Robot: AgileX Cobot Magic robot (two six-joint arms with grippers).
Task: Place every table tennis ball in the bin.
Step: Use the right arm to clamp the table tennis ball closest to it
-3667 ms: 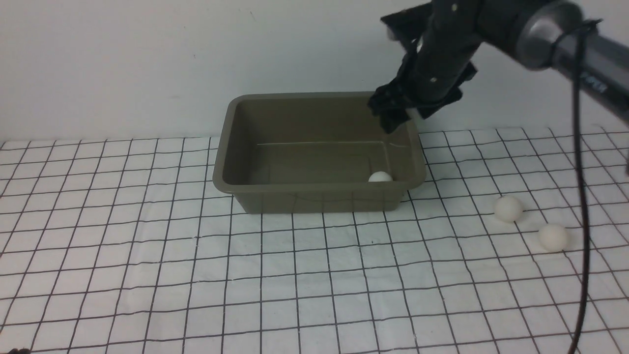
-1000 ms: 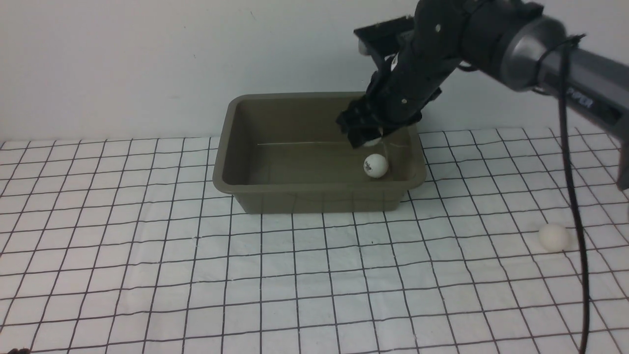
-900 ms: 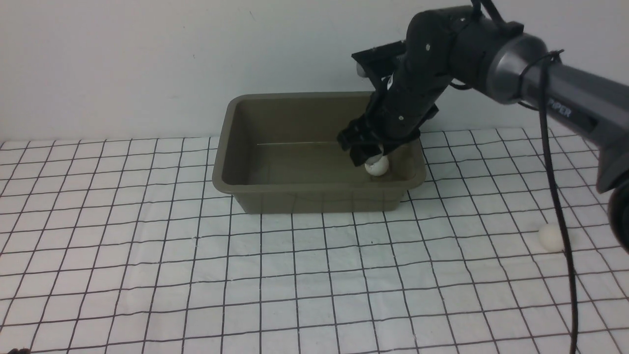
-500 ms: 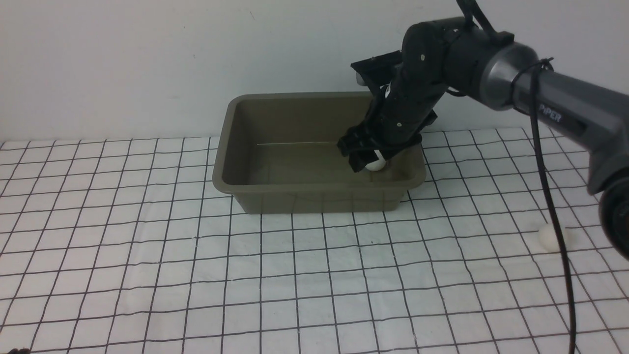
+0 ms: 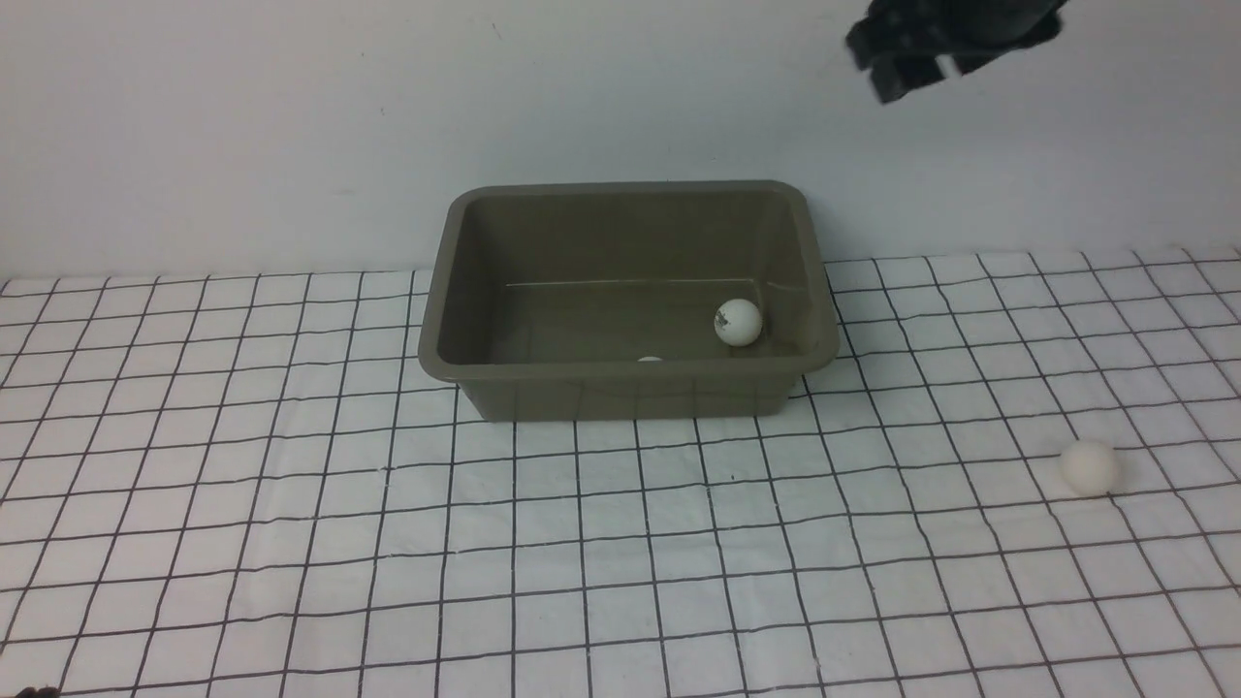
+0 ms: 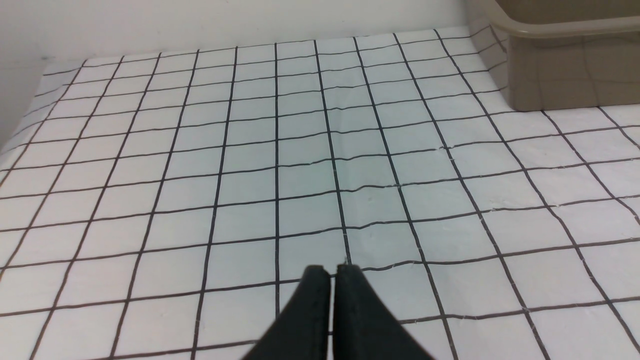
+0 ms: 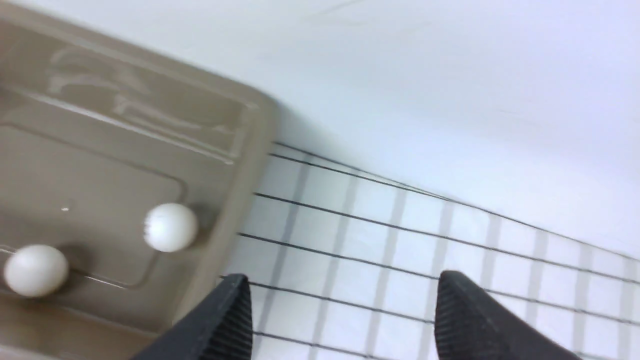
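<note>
- Black fingers [image 6: 312,320] of my left jaws are pressed together with nothing between them. They sit low over the checked cloth on the table [image 6: 280,150] and point along its grid lines. The front view does not show this arm.
- I see the olive-brown bin [image 5: 620,393] at the back of the table, close to the wall. In the left wrist view only one corner of it shows, well apart from those fingers.
- Inside the bin, the marked ball [image 5: 738,322] rests on the floor towards the right end, near the right wall.
- A second ball [image 5: 650,360] just peeks over the bin's near wall, to the left of the marked one. The right wrist view shows both on the bin floor, apart from each other.
- My right arm [image 5: 945,44] hangs high above the table as a dark blur at the top edge of the front view, up and to the right of the bin.
- The right jaws are spread wide and hold nothing. Their fingers [image 7: 220,325] frame cloth just outside the bin's right rim.
- A third ball [image 5: 1090,468] lies on the cloth far to the right, well apart from the bin.
</note>
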